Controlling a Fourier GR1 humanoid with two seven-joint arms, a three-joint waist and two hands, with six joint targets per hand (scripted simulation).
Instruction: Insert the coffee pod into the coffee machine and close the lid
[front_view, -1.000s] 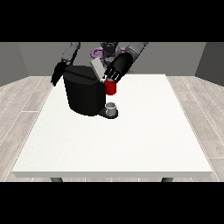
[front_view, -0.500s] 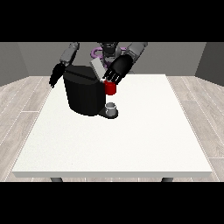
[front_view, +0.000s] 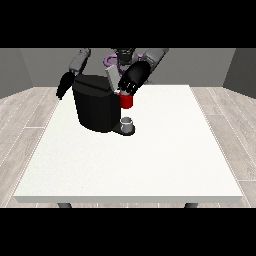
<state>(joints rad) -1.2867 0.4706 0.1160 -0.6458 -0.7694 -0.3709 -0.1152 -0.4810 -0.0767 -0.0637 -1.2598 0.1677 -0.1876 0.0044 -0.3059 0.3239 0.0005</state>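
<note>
Flanking one coffee machine (front_view: 95, 107), two hands (front_view: 131, 80), grips impossible to tell.

A large white table (front_view: 150, 165) stands on a pale wood-plank floor (front_view: 25, 120) before grey walls (front_view: 30, 67).

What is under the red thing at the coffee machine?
Under the red thing at the machine a small grey thing stands on the coffee machine's dark base. It is a cup, not the pod. The hand at the view's right covers the red thing's top.
</note>
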